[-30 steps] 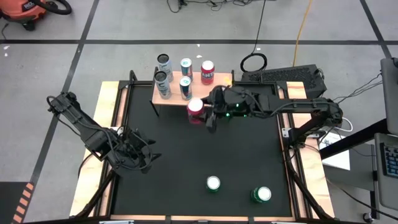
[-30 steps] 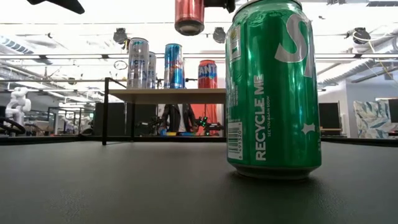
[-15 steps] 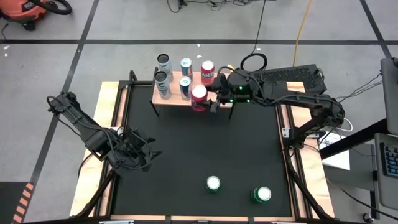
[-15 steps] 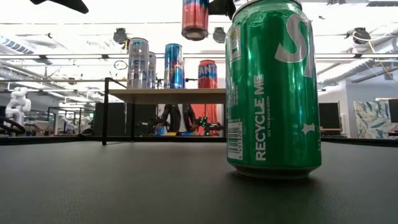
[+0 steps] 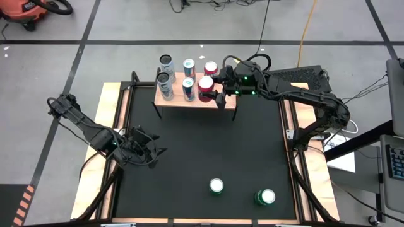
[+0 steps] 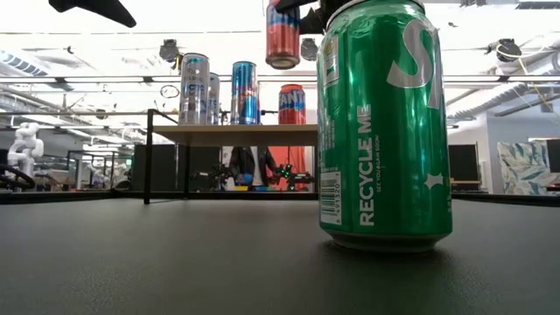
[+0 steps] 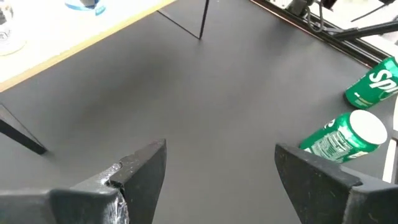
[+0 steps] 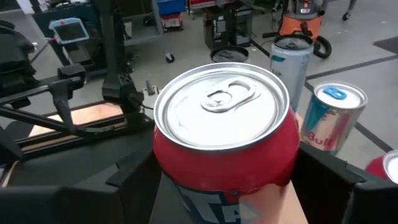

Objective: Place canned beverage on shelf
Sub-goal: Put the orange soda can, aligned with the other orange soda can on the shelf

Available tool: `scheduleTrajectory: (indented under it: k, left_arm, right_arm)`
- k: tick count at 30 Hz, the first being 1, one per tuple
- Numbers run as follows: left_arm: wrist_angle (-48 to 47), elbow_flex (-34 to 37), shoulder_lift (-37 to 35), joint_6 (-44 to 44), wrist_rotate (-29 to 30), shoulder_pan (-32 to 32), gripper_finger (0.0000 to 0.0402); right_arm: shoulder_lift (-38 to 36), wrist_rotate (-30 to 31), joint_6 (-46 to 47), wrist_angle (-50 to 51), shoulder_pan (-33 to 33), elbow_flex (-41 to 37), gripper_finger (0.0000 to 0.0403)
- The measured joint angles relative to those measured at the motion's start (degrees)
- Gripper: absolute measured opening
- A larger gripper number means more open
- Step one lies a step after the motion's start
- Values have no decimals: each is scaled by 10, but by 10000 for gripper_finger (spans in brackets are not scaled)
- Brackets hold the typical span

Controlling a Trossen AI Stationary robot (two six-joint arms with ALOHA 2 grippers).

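Over the shelf (image 5: pixel 196 94), the right gripper (image 5: pixel 214 89) is pinching a red can (image 5: pixel 205 87) between its fingers, holding it upright. Low view is showing that can (image 6: pixel 282 35) hanging clear above the board (image 6: pixel 234 134), not touching it. From above it is sitting over the front row, just beside a blue can (image 5: pixel 188 89) and in front of another red can (image 5: pixel 210 67); exact spot over the board is hard to call from this angle. Five cans are standing on the shelf: two silver ones (image 5: pixel 165 85) at the left end, two blue ones in the middle, plus the red one at the back right. Right wrist view is showing the held can's top (image 8: pixel 222 106) with its pull tab, dark fingers (image 8: pixel 134 180) flanking it.

Left gripper (image 5: pixel 146 153) is waiting low over the black mat (image 5: pixel 202 157) at the left side, fingers (image 7: pixel 140 171) spread, holding nothing. Two green cans (image 5: pixel 216 186) are standing upright near the mat's front edge, well apart from the shelf.
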State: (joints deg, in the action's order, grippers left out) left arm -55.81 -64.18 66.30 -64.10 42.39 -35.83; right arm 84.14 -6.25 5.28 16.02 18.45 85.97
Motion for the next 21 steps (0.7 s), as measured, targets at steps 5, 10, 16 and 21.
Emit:
scheduleTrajectory:
  k: [5,10,16,21]
  left_arm:
    - [-1,0,0,0,-4,2,299]
    - [-2,0,0,0,-5,2,299]
    - [-2,0,0,0,-5,2,299]
    - [-2,0,0,0,-5,2,299]
  right_arm:
    - [0,-26,0,16,20,0,284]
    - [1,-30,0,30,33,0,284]
    - [0,-30,0,24,42,-9,284]
    - [1,-30,11,22,44,-43,284]
